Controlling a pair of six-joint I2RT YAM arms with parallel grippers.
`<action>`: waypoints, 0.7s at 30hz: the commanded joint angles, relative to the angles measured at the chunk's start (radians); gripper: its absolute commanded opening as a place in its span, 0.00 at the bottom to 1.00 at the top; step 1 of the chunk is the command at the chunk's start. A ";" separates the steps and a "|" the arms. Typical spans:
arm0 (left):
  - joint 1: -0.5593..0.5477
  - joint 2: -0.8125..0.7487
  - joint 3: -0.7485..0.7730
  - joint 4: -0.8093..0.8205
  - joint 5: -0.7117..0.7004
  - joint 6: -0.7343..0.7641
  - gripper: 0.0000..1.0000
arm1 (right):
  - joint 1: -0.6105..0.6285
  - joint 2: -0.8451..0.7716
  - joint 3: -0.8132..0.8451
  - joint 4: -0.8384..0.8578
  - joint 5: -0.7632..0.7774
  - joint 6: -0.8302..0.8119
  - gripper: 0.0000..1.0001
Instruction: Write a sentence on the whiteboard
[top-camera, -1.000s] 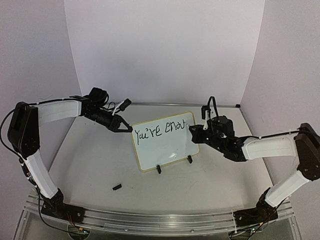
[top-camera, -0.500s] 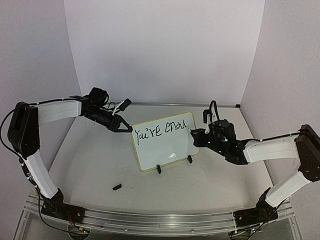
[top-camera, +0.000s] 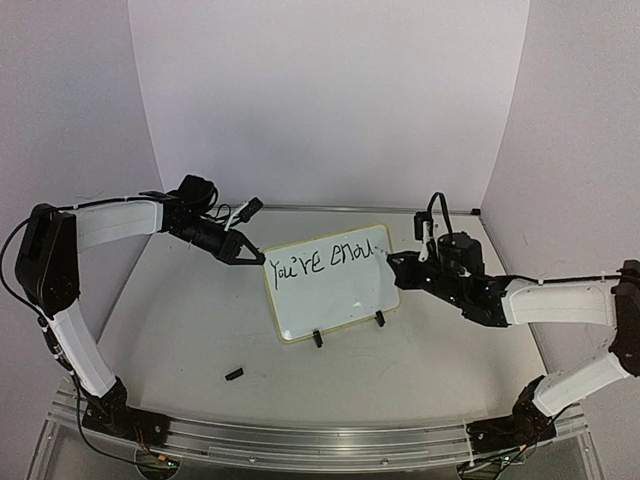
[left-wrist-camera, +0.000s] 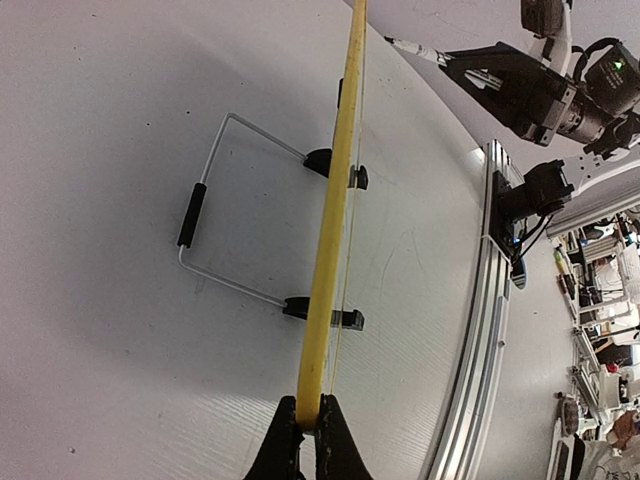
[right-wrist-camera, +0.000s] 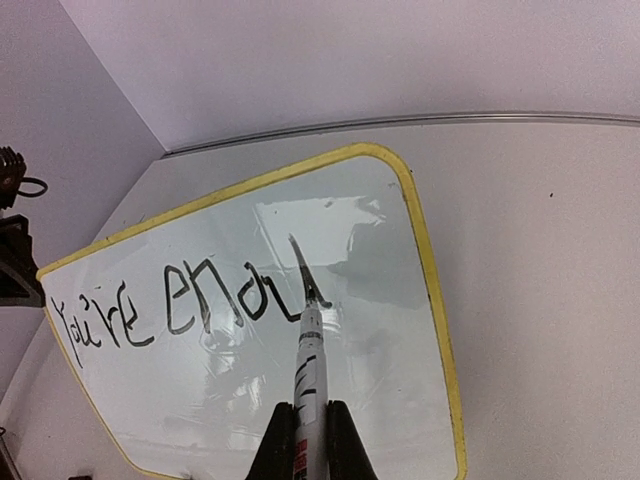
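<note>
The whiteboard (top-camera: 335, 300) stands tilted on two black clip feet in the middle of the table. Its yellow rim shows edge-on in the left wrist view (left-wrist-camera: 336, 200). My left gripper (top-camera: 253, 258) (left-wrist-camera: 309, 428) is shut on the rim at the board's upper left corner. The sentence (top-camera: 320, 259) (right-wrist-camera: 180, 305) reads "You're enou" in black along the top. My right gripper (top-camera: 393, 266) (right-wrist-camera: 310, 432) is shut on a white marker (right-wrist-camera: 311, 360). The marker's black tip touches the board at the end of the last letter.
A small black cap (top-camera: 234, 374) lies on the table in front of the board, to the left. A wire stand (left-wrist-camera: 215, 190) props the board from behind. An aluminium rail (top-camera: 320, 440) runs along the near edge, and walls close in the back and sides.
My right arm has shifted to the right along the board's top line with the marker, and the last letter's stroke has grown. The left arm and the board have stayed put.
</note>
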 joint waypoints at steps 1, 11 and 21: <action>-0.023 -0.017 0.022 -0.023 -0.061 0.044 0.00 | -0.039 -0.059 0.010 -0.014 -0.104 -0.039 0.00; -0.028 -0.017 0.022 -0.025 -0.066 0.047 0.00 | -0.107 -0.052 -0.001 0.029 -0.212 -0.053 0.00; -0.029 -0.014 0.023 -0.029 -0.071 0.049 0.00 | -0.115 0.013 0.034 0.071 -0.202 -0.052 0.00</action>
